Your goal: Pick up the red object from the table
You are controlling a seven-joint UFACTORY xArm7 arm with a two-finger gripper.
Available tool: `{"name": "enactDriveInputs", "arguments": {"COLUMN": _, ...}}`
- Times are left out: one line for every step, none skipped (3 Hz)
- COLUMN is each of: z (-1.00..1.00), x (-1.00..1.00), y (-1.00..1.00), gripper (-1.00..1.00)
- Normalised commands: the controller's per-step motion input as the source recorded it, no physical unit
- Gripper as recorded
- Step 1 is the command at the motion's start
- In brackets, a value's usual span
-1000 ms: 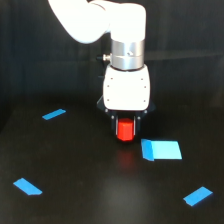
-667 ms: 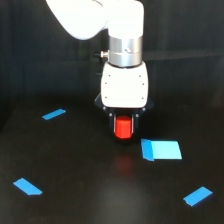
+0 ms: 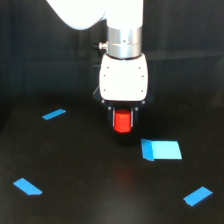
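Note:
The red object [image 3: 122, 122], a short red-orange cylinder, hangs between the dark fingers of my gripper [image 3: 122, 123], which is shut on it. It is clear of the black table [image 3: 90, 190]; a faint red reflection shows on the glossy surface below it. The white arm comes down from the top of the exterior view, and its white wrist housing sits right above the cylinder. The upper part of the cylinder shows between the fingers.
A flat blue paper [image 3: 160, 149] lies on the table just to the exterior view's right of the gripper. Blue strips lie at the left [image 3: 54, 114], the lower left [image 3: 27, 186] and the lower right [image 3: 198, 195].
The gripper has risen with the red object held in it, lifting it off the table. The blue paper and strips have not moved.

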Motion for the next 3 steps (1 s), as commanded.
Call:
{"name": "enactDriveInputs", "arguments": {"z": 0.95, "x": 0.15, "y": -0.24, "gripper": -0.95}}
{"name": "enactDriveInputs", "arguments": {"z": 0.88, "x": 0.22, "y": -0.04, "gripper": -1.0}}
{"name": "enactDriveInputs", "arguments": {"z": 0.5, "x": 0.19, "y": 0.04, "gripper": -0.96}}
